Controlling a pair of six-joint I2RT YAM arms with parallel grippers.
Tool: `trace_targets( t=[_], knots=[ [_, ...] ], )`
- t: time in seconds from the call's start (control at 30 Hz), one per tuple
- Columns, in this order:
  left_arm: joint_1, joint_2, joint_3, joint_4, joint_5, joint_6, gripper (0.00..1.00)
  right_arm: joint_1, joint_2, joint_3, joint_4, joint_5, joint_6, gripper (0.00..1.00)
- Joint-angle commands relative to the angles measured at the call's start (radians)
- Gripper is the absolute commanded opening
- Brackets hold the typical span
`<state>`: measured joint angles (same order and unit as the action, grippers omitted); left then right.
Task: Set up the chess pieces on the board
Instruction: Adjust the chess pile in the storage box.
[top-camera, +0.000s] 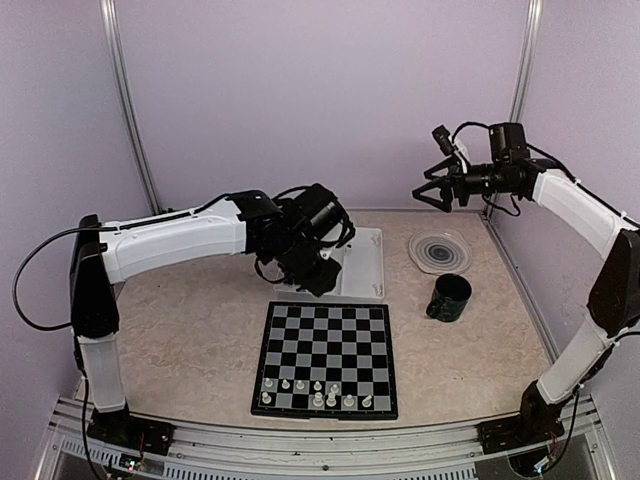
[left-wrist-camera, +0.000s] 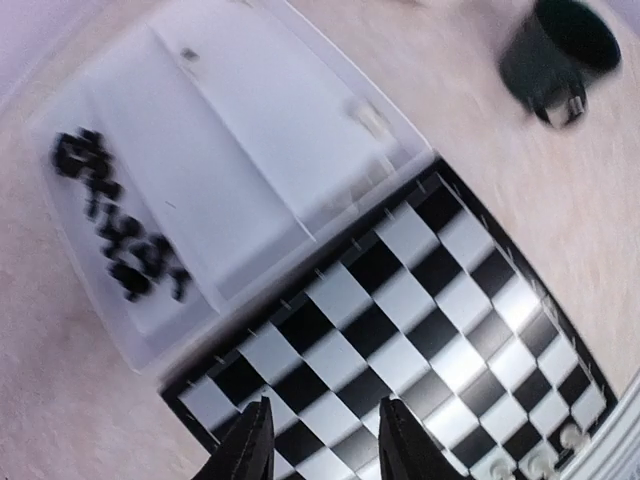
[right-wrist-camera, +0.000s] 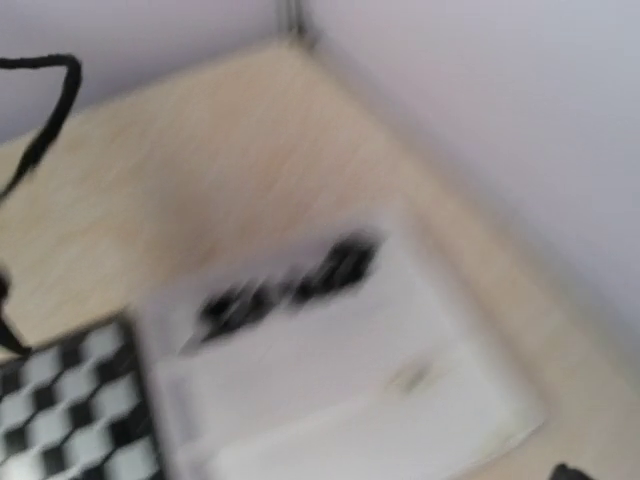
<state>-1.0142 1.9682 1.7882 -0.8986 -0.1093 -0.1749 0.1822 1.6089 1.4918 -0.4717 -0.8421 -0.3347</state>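
White pieces (top-camera: 318, 392) standing on board (top-camera: 325, 340) near rows; black pieces (left-wrist-camera: 120, 215) heaped in tray (left-wrist-camera: 250, 130) just beyond board's far edge. Likely step: fetching black piece. Left gripper (left-wrist-camera: 325, 405) hovering over board edge by tray, fingers parted, empty. Right gripper (top-camera: 430, 190) hanging high, fingers spread, empty. Next: clearing tray rim, pinching one piece off cluster. Far rows lying open; mug (top-camera: 450, 297), plate (top-camera: 440, 252) sitting right, apart.

Pale lilac walls (top-camera: 300, 90) with metal corner posts (top-camera: 128, 110) enclose a beige marbled tabletop (top-camera: 190, 340).

White pieces (top-camera: 318, 398) on board (top-camera: 325, 340), near rows; black pieces (left-wrist-camera: 120, 235) in tray (left-wrist-camera: 250, 150)
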Motion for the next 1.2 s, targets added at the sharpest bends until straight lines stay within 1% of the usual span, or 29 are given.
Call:
trace_targets(
  t=[0.0, 0.03, 0.07, 0.13, 0.17, 0.2, 0.23, 0.27, 0.3, 0.37, 0.47, 0.53, 0.6, 0.77, 0.83, 0.93, 1.0, 1.1, 1.17],
  knots=[
    [0.095, -0.104, -0.039, 0.333, -0.184, 0.008, 0.41, 0.0, 0.011, 0.172, -0.038, 0.057, 0.002, 0.99],
    [0.11, -0.116, -0.064, 0.394, -0.213, 0.008, 0.44, 0.001, 0.027, 0.184, -0.054, 0.02, -0.003, 0.99],
    [0.12, -0.123, -0.085, 0.448, -0.273, 0.01, 0.47, 0.0, 0.057, 0.194, -0.067, -0.048, -0.024, 0.99],
    [0.123, -0.14, -0.14, 0.571, -0.468, 0.049, 0.58, 0.002, 0.121, 0.217, -0.055, -0.055, -0.007, 0.98],
    [0.123, -0.151, -0.177, 0.645, -0.557, 0.078, 0.65, 0.004, 0.156, 0.234, -0.066, -0.047, -0.023, 0.91],
    [0.124, -0.162, -0.231, 0.743, -0.625, 0.118, 0.71, 0.009, 0.194, 0.253, -0.071, -0.022, -0.043, 0.8],
    [0.125, -0.185, -0.288, 0.847, -0.668, 0.159, 0.77, 0.014, 0.226, 0.266, -0.068, 0.015, -0.058, 0.68],
    [0.127, -0.204, -0.335, 0.944, -0.698, 0.204, 0.85, 0.02, 0.253, 0.274, -0.058, 0.053, -0.066, 0.59],
    [0.129, -0.217, -0.373, 1.006, -0.699, 0.23, 0.89, 0.024, 0.277, 0.277, -0.045, 0.085, -0.071, 0.51],
    [0.137, -0.237, -0.399, 1.022, -0.669, 0.236, 0.94, 0.038, 0.325, 0.288, -0.033, 0.13, -0.098, 0.47],
    [0.135, -0.249, -0.419, 0.977, -0.606, 0.23, 0.94, 0.074, 0.404, 0.333, -0.064, 0.21, -0.163, 0.42],
    [0.119, -0.269, -0.449, 0.976, -0.563, 0.236, 0.94, 0.111, 0.463, 0.385, -0.135, 0.254, -0.208, 0.35],
    [0.09, -0.289, -0.466, 0.98, -0.57, 0.236, 0.94, 0.154, 0.515, 0.437, -0.221, 0.311, -0.262, 0.3],
    [0.033, -0.287, -0.444, 0.942, -0.588, 0.26, 0.94, 0.276, 0.606, 0.496, -0.391, 0.519, -0.406, 0.27],
    [0.018, -0.281, -0.439, 0.931, -0.588, 0.252, 0.94, 0.316, 0.635, 0.499, -0.434, 0.606, -0.438, 0.27],
    [0.006, -0.283, -0.429, 0.91, -0.569, 0.23, 0.95, 0.36, 0.677, 0.504, -0.498, 0.686, -0.457, 0.28],
    [0.002, -0.285, -0.426, 0.903, -0.565, 0.222, 0.95, 0.374, 0.696, 0.514, -0.535, 0.708, -0.458, 0.31],
    [0.003, -0.285, -0.424, 0.902, -0.573, 0.221, 0.95, 0.39, 0.718, 0.526, -0.582, 0.755, -0.451, 0.43],
    [0.002, -0.283, -0.423, 0.902, -0.571, 0.216, 0.95, 0.398, 0.725, 0.523, -0.592, 0.8, -0.446, 0.44]
  ],
)
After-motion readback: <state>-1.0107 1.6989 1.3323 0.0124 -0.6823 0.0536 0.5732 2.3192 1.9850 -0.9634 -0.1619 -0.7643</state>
